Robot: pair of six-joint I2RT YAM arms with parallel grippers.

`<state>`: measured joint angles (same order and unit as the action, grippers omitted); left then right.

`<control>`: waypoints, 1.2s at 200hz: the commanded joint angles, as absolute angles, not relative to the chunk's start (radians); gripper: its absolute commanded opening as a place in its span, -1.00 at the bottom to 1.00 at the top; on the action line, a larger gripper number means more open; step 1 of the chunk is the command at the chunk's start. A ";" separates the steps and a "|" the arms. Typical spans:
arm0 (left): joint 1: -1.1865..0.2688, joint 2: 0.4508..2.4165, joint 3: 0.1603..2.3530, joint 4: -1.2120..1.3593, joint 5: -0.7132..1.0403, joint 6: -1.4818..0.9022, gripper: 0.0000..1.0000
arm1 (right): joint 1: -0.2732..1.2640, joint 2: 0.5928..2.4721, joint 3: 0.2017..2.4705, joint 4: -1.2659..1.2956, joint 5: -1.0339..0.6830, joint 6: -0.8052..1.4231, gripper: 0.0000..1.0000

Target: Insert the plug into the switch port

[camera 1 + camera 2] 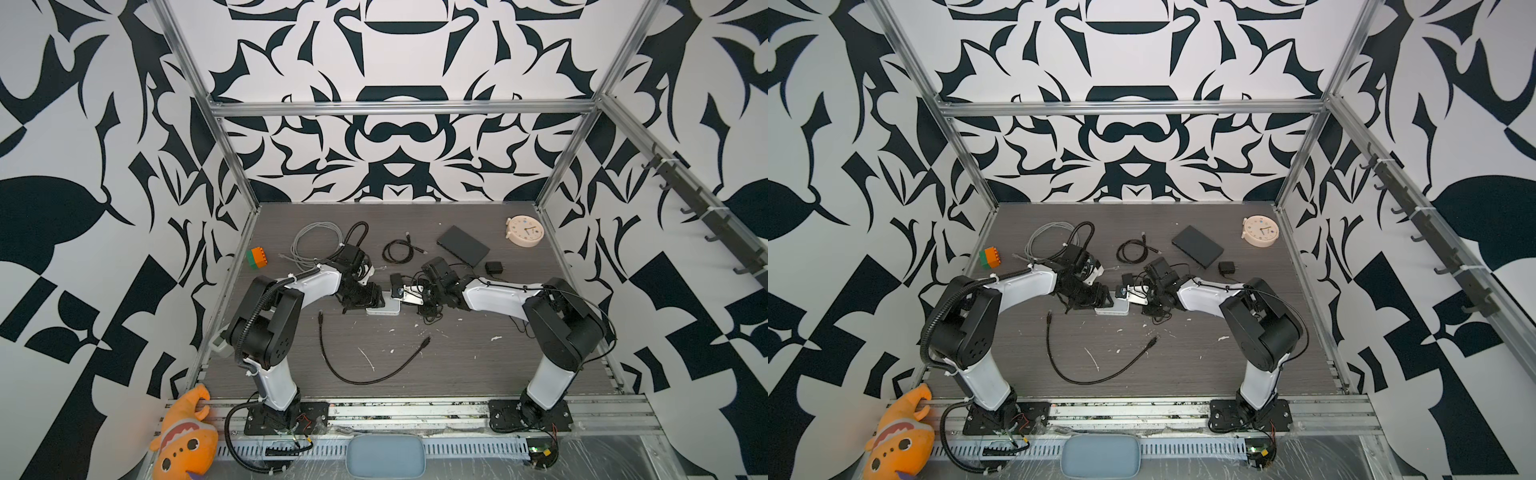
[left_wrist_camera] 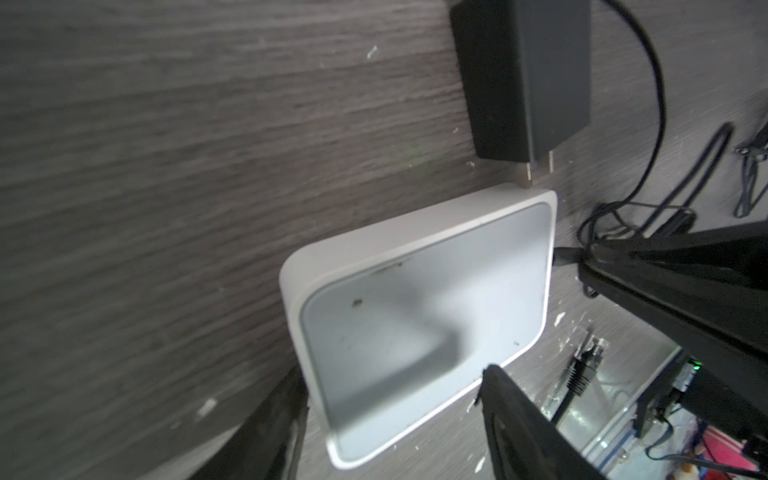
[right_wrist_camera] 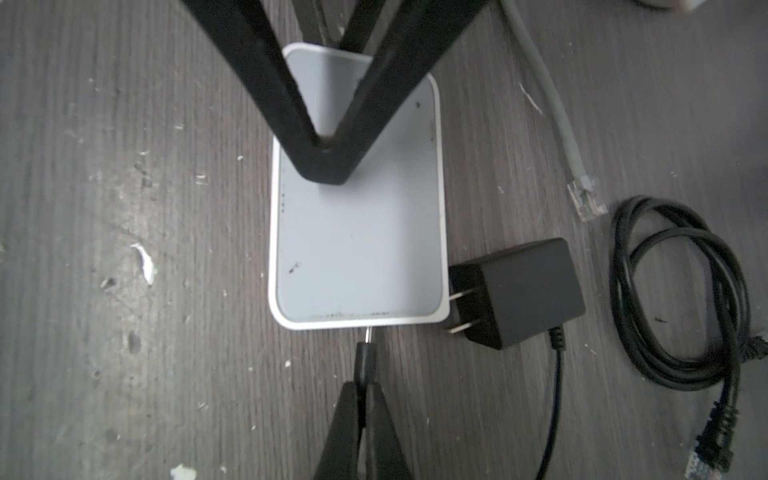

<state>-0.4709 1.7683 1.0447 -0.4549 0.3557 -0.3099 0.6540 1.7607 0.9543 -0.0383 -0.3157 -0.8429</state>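
A black power adapter (image 3: 517,293) lies at the white rectangular plastic switch (image 3: 357,257)'s 4 o'clock, prongs touching its corner; a coiled black cable (image 3: 681,299) sits further at 3 o'clock; bare grey wood-grain tabletop (image 3: 124,208) spreads at 9 o'clock. The left gripper (image 2: 390,395) straddles the switch's far end, jaws spread wide against its sides; the right gripper (image 3: 361,399) is clenched on the thin black barrel plug (image 3: 366,353) (tip at the switch's near edge, 6 o'clock).

The switch (image 3: 357,232) lies mid-table (image 1: 457,365) between the two hands; the plug (image 3: 365,357) sits at its edge, the adapter (image 3: 519,291) just beside it.
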 commanded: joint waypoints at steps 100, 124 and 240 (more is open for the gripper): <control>-0.416 1.783 1.073 -0.480 0.351 -0.244 0.36 | 0.646 1.699 0.930 0.030 -0.357 -0.816 -0.96; -0.416 1.775 1.078 -0.479 0.345 -0.254 0.37 | 0.628 1.702 0.959 -0.062 -0.316 -0.840 -0.66; -0.417 1.706 1.074 -0.464 0.315 -0.298 0.37 | 0.613 1.826 1.071 -0.162 -0.267 -0.857 -0.51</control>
